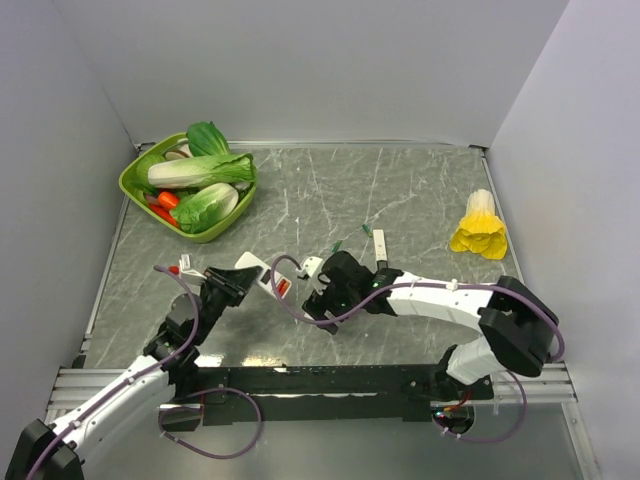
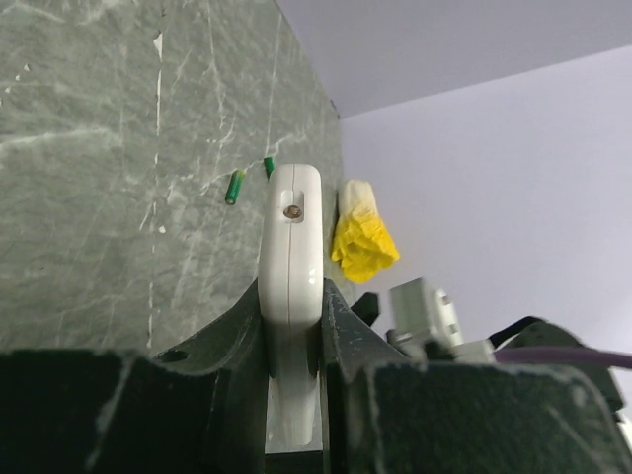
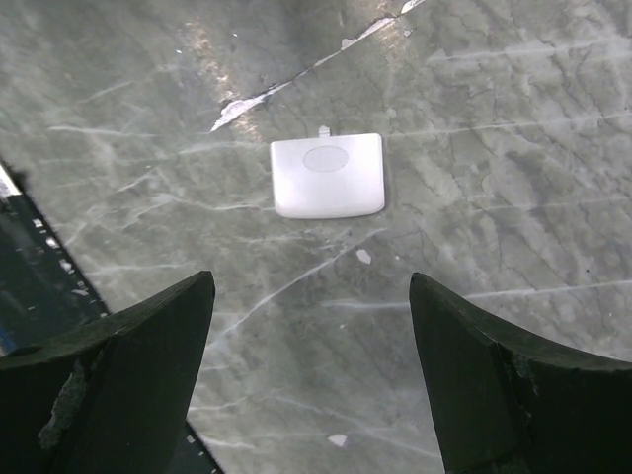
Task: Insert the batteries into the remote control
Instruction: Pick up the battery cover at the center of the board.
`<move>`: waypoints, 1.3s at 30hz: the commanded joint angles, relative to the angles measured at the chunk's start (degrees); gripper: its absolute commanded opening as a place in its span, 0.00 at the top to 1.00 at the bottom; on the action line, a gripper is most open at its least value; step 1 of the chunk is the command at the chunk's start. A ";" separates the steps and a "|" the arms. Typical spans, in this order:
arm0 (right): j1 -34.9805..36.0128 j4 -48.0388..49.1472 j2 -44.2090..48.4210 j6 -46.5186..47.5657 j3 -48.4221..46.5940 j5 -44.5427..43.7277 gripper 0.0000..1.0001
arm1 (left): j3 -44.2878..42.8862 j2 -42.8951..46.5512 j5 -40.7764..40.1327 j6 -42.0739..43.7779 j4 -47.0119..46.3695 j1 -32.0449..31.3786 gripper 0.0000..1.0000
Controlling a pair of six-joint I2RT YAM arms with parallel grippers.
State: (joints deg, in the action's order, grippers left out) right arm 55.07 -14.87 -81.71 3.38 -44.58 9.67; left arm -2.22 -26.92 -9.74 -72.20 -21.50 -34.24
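Left claw [image 2: 293,308] grips remote control [image 2: 292,237] edgewise; right claw [image 3: 311,341] wide near white cover [image 3: 328,176]

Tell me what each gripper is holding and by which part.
Left gripper: the remote control, pinched near one end, the rest sticking out. Right gripper: open, holding nothing.

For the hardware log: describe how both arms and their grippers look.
The left arm and right arm have white tubular links with bulky black joints. A purple cable loops along each. The left gripper and right gripper are black, with wedge-shaped, rough-surfaced fingers. No markings show.
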 commanded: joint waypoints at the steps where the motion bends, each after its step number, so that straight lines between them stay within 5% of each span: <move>1: 1.18 2.39 -4.15 4.00 -2.44 -2.11 0.13 | 8.72 -1.03 2.97 -3.20 -6.80 1.89 0.99; 19: 3.91 2.22 -14.70 7.34 -7.80 -5.72 0.16 | 8.81 -0.77 2.71 -3.56 -4.61 2.95 0.99; 39: 3.82 -0.24 -13.65 5.24 -7.19 -3.61 0.59 | 8.72 -0.24 3.50 -3.47 -6.01 3.13 0.99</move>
State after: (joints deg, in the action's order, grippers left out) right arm 58.63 -13.61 -96.23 9.23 -52.51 5.85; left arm -2.20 -27.86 -7.53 -74.41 -21.61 -31.29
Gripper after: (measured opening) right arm 0.566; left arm 0.234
